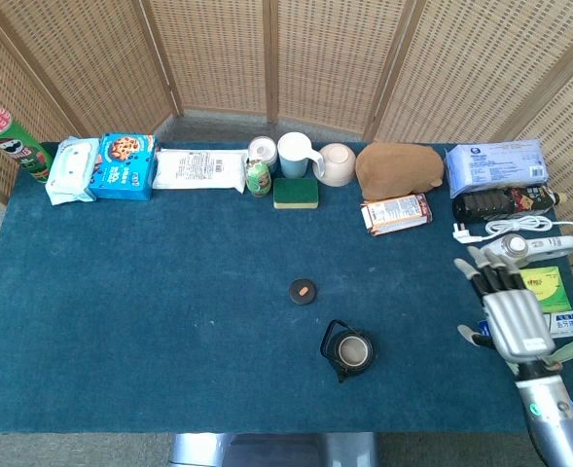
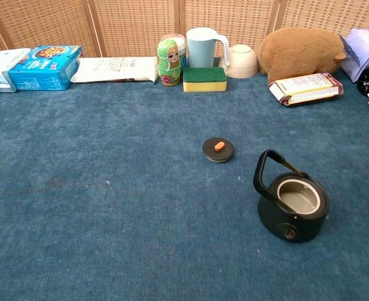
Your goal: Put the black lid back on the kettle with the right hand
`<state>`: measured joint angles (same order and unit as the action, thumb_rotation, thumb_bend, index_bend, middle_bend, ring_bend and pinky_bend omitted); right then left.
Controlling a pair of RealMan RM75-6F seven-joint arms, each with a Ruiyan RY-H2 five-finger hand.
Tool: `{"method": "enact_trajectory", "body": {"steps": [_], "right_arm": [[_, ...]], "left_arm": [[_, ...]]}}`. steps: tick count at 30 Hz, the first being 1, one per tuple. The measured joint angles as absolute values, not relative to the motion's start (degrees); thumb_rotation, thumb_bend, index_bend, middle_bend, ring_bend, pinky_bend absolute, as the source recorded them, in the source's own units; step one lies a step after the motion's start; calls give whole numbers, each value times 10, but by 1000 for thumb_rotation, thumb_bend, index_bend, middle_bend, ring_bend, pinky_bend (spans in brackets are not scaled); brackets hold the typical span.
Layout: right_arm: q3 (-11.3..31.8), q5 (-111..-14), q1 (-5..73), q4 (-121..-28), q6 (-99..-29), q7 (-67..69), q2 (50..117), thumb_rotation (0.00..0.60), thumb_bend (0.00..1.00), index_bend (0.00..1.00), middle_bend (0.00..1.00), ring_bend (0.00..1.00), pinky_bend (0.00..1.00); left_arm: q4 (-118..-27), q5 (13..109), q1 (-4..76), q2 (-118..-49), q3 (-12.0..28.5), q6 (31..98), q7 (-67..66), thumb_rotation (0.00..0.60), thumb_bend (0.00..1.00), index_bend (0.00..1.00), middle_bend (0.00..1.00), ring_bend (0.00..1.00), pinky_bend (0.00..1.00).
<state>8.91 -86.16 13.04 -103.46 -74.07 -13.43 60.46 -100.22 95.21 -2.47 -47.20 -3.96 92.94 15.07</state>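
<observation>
The black lid (image 2: 218, 150) is laid flat, orange knob up, just beside the uncovered kettle (image 2: 292, 205), while the right hand (image 1: 505, 309) is held empty, fingers apart.

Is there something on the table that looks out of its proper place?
Yes. The black lid lies flat on the blue cloth, apart from the kettle, whose mouth is open and uncovered. Nothing looks spilled or damaged.

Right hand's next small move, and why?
Probably carry the right hand left across the table toward the black lid. The hand is open and empty near the right edge, the lid lies flat on the cloth, apart from the open kettle.
</observation>
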Motion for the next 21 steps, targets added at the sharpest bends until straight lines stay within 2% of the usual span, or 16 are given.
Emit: {"method": "enact_trajectory", "body": {"steps": [6, 12, 21], "right_arm": [[108, -833, 203, -1042, -646, -131, 597, 600, 69, 134, 50, 32, 0], [114, -823, 260, -1016, -579, -115, 615, 600, 70, 69, 50, 32, 0], [122, -759, 355, -963, -474, -141, 686, 600, 68, 103, 40, 31, 0]], "left_arm": [[-1012, 943, -20, -479, -35, 920, 138, 600, 56, 0, 0, 0, 41], [-1017, 934, -11, -485, -29, 906, 120, 600, 56, 0, 0, 0, 42], [-1027, 906, -2, -494, -19, 885, 92, 600, 56, 0, 0, 0, 42]]}}
